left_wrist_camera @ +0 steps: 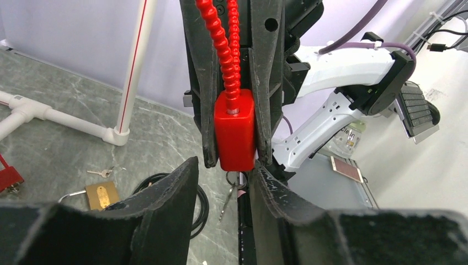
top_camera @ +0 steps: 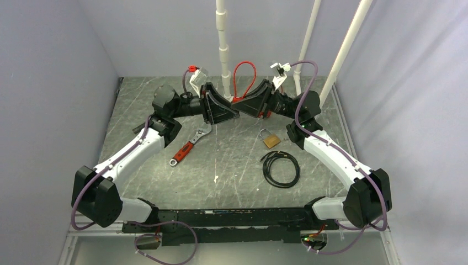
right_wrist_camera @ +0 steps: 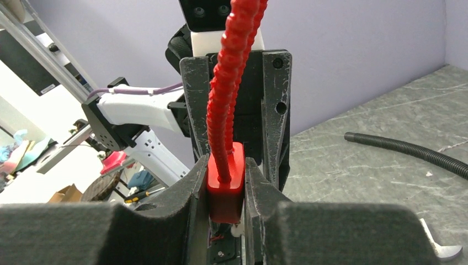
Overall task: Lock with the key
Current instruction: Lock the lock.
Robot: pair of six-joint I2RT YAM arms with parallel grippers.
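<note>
My right gripper [right_wrist_camera: 226, 165] clamps the red padlock [right_wrist_camera: 225, 190]; my left gripper [left_wrist_camera: 226, 167] stands apart around the same lock [left_wrist_camera: 228, 197].

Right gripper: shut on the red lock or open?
Shut. Right gripper pads press both sides of the red lock, no gap visible.

Bright even light, soft shadows, blurred near foreground

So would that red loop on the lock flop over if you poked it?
Probably bendy but springy: the loop stands up in an arch by itself above the lock. Its ribbed coating likely isn't slippery.
</note>
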